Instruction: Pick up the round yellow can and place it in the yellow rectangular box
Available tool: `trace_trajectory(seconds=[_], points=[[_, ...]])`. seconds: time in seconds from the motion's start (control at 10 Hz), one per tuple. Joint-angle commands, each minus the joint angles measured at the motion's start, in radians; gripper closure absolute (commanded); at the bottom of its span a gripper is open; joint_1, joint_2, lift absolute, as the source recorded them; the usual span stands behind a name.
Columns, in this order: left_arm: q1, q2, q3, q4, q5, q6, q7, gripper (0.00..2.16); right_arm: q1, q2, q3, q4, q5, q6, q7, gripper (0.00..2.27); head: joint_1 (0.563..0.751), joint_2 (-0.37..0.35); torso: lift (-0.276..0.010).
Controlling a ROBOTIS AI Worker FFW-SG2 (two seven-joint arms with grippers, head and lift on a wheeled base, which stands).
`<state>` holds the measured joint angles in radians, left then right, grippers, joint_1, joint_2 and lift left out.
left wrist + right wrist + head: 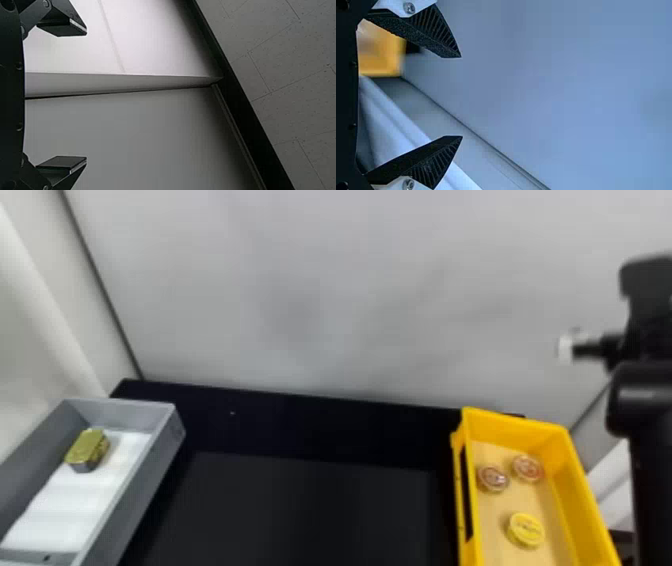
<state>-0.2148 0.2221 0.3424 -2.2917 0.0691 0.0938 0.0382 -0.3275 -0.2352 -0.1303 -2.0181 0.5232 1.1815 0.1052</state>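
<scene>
At the head view's right edge, my right gripper (585, 346) is raised above and to the right of the yellow rectangular box (592, 510). Inside that box the round yellow can (526, 530) lies flat on the light brown bottom, nearer to me than two round reddish cans. In the right wrist view my right gripper (461, 97) is open and holds nothing, with a blurred part of the yellow box (379, 70) beyond one finger. The left wrist view has my left gripper (86, 95) open and empty, facing pale panels and a tiled surface.
Two reddish round cans (493, 479) (527, 468) sit side by side in the yellow box. A grey box (145, 485) at the left holds a gold angular can (87, 449) on white lining. Between the boxes lies the black table (300, 510), with a pale wall (325, 300) behind.
</scene>
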Motion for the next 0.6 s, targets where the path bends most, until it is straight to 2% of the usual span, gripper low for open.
trace_trajectory(seconds=[0.0,0.1,0.2,0.4,0.5], points=[[-0.001,-0.001,0.006,0.000,0.003,0.001,0.000,0.14,-0.062,-0.023,0.070,-0.126,-0.060,-0.215,-0.177,0.06,0.694,-0.078,-0.007],[0.000,-0.001,0.011,0.000,0.008,0.001,0.000,0.14,-0.081,-0.041,0.090,-0.149,-0.090,-0.316,-0.260,0.07,0.694,-0.078,-0.007],[0.000,-0.003,0.011,0.000,0.008,0.001,0.000,0.14,-0.097,-0.064,0.103,-0.153,-0.124,-0.489,-0.338,0.08,0.694,-0.078,-0.007],[-0.003,-0.003,0.017,0.000,0.015,0.000,0.003,0.14,-0.188,-0.095,0.115,-0.068,-0.159,-0.766,-0.340,0.09,0.694,-0.078,-0.007],[-0.003,-0.004,0.020,0.000,0.020,-0.002,0.003,0.14,-0.239,-0.092,0.135,-0.034,-0.204,-0.841,-0.340,0.09,0.694,-0.078,-0.007]])
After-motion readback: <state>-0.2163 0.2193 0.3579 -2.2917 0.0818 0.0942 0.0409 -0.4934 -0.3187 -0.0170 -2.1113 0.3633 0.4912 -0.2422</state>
